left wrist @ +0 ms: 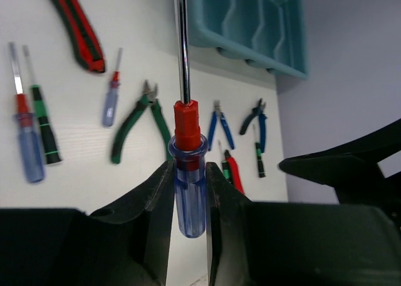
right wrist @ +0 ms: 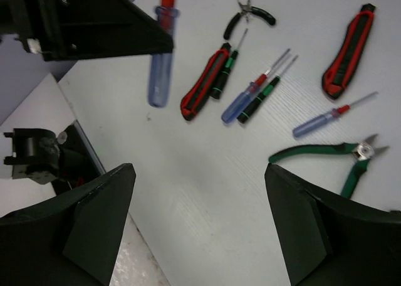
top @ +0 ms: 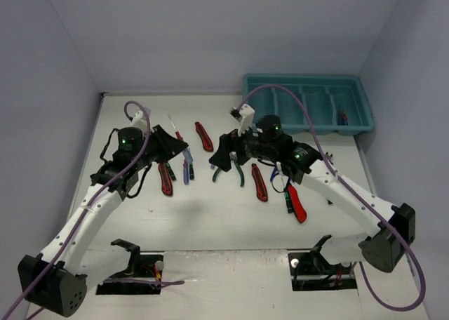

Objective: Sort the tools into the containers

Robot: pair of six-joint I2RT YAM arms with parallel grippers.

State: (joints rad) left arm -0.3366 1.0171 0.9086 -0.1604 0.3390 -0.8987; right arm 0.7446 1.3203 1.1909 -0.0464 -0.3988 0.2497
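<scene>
My left claw [left wrist: 188, 168] was clamped on the blue-handled screwdriver [left wrist: 187, 204], clear of the bench [top: 210, 215], well left of the teal tray [left wrist: 232, 44]; my right claw [right wrist: 199, 173] gaped wide, empty, nearer that tray; other tools [top: 261, 183] lay outside the tray.

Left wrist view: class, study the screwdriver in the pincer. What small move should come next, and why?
Probably carry the blue-handled screwdriver toward the teal tray. The left pincer is shut on its handle, and the tray lies beyond the other tools on the table.
</scene>
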